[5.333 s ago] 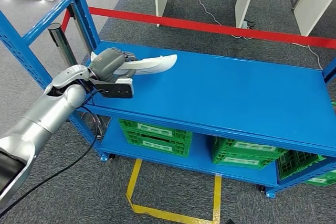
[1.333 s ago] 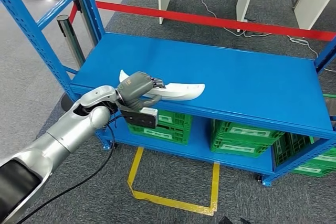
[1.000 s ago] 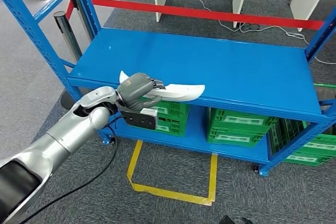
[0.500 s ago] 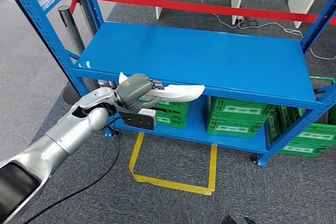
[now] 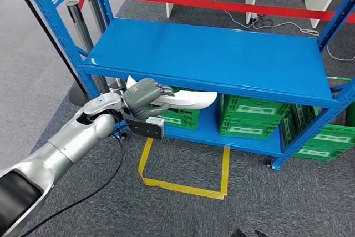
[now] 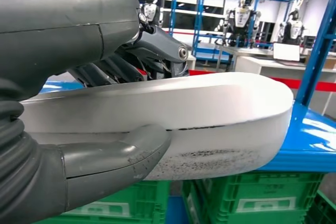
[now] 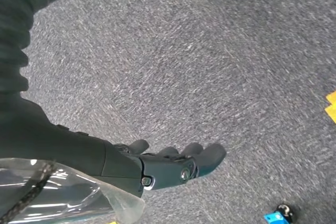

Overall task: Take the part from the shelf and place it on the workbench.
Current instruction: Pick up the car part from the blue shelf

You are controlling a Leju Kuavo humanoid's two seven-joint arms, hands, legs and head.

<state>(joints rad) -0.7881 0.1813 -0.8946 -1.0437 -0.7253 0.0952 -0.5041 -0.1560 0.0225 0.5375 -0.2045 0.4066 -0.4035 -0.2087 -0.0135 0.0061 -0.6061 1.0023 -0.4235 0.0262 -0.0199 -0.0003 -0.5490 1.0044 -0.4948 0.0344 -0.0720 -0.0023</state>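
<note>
In the left hand [image 5: 143,97], fingers and thumb clamped near one end, the white part [image 5: 190,100] juts out, seemingly stiff, light and smooth-skinned; a grip nearer its middle would balance better.

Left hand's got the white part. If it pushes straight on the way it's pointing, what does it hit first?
Probably the blue metal shelf's top board, unless it passes just over it: the left hand holds the long white curved part in front of the top board, at about its height. Depth is unclear.

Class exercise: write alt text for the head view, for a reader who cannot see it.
The robot's left hand holds a long white curved plastic part in front of a blue metal shelf. Green plastic crates sit on the lower level, above grey carpet.
</note>
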